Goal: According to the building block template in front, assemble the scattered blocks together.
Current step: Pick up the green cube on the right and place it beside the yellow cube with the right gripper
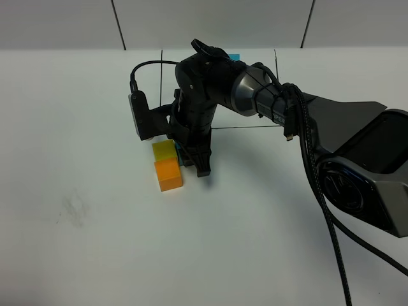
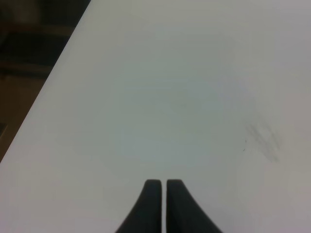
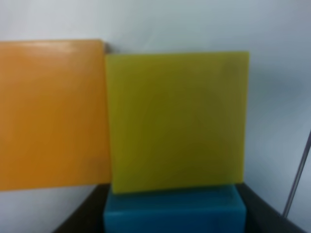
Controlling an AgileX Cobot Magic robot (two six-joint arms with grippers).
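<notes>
The right hand [image 1: 193, 164] pinches the blue block [image 3: 173, 209] by its two flat sides. The block is low on the counter [image 1: 255, 242], touching the yellow block [image 1: 163, 150], which sits beside the orange block [image 1: 169, 174]. These blocks look light, hard and smooth. The left hand [image 2: 161, 183] is pressed together, holding nothing.

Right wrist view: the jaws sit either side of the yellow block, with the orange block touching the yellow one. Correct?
Not quite. The right wrist view shows the jaws either side of the blue block, not the yellow block. The orange block does touch the yellow one.
</notes>
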